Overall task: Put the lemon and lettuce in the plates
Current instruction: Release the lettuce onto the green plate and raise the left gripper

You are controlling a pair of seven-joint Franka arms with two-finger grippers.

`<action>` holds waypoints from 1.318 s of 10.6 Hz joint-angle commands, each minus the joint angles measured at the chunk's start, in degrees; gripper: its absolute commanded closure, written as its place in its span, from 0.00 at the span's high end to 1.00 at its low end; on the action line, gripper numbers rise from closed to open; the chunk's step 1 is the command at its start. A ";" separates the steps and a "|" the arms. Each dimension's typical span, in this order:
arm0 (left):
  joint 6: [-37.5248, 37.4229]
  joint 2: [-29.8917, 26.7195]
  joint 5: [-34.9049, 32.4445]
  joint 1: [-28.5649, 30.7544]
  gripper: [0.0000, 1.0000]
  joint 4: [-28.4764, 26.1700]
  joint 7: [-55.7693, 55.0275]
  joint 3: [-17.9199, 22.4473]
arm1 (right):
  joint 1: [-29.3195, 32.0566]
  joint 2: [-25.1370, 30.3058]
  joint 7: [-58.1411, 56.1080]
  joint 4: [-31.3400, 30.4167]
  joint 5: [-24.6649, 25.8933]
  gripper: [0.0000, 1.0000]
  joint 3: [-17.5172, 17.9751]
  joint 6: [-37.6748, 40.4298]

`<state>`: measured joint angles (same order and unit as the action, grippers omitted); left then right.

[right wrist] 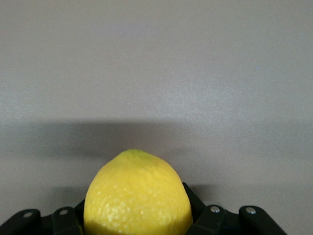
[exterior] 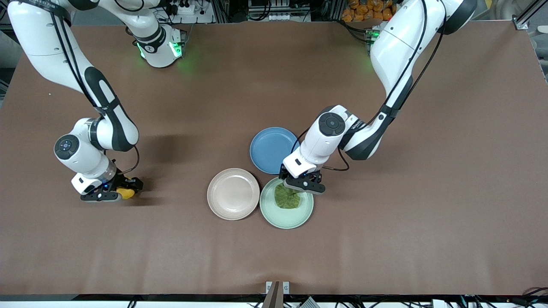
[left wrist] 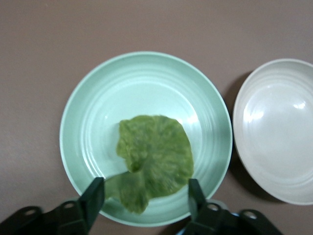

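1. The left gripper (exterior: 302, 185) is held well above the green plate (exterior: 299, 219), at the plate's rim nearest the blue plate (exterior: 267, 149).
2. Its fingers (left wrist: 94, 198) are seen spread apart in the left wrist view; nothing is clamped betw. them.
3. The lettuce (exterior: 287, 198) is laid flat inside the green plate, approx. at its centre. One edge of the leaf reaches into the gap betw. the two fingers; whether the fingers touch it cannot be told.
4. The right gripper (exterior: 124, 191) is placed low at the table (exterior: 385, 239), toward the right arm's end, well apart from the plates.
5. Its fingers are clamped on the lemon (exterior: 126, 193); in the right wrist view the lemon (right wrist: 138, 196) is seen filling the gap betw. the fingers, w/ its rounded end sticking out past them.
6. Whether the lemon rests on the table or is lifted cannot be told.
7. The beige plate (exterior: 233, 193) is set just beside the green plate, toward the right arm's end; nothing is in it.
8. The blue plate is farther from the front camera than both, close to them.
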<state>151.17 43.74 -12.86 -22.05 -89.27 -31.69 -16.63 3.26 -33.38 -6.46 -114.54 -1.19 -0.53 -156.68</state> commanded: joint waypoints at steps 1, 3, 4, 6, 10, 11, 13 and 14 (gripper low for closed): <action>-0.69 -4.51 -1.64 2.17 1.00 0.07 -1.97 1.34 | -0.53 0.15 0.30 4.22 -0.92 0.42 0.44 7.66; -8.21 -9.17 -1.64 4.12 1.00 -0.02 -1.71 1.34 | -1.75 0.94 4.24 5.72 -0.92 0.42 1.14 11.03; -11.65 -11.46 -1.64 5.34 1.00 -0.11 -1.80 1.34 | -2.55 1.12 7.31 6.08 -0.92 0.42 1.75 11.82; -19.73 -16.12 -1.64 7.98 1.00 -0.11 -1.71 1.25 | -6.22 1.30 14.95 7.04 -1.00 0.42 2.11 12.79; -29.95 -22.36 -0.95 13.24 1.00 -0.11 1.18 0.90 | -12.03 1.12 23.24 8.62 -1.96 0.39 2.20 12.89; -32.14 -23.77 -0.77 15.18 1.00 -0.02 3.10 0.72 | -14.13 1.03 24.99 9.59 -4.23 0.39 2.11 13.06; -36.01 -26.41 0.80 18.69 1.00 -0.02 9.07 0.63 | -17.74 0.60 27.11 12.66 -9.68 0.39 2.11 14.81; -37.77 -27.47 3.60 20.71 1.00 -0.02 11.28 0.63 | -19.15 0.33 28.34 13.46 -10.75 0.38 2.02 14.82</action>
<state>117.05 20.11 -12.82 -5.33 -87.52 -25.48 -15.31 -12.75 -33.12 18.77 -103.70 -8.40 1.80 -143.78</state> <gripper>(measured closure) 0.000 0.383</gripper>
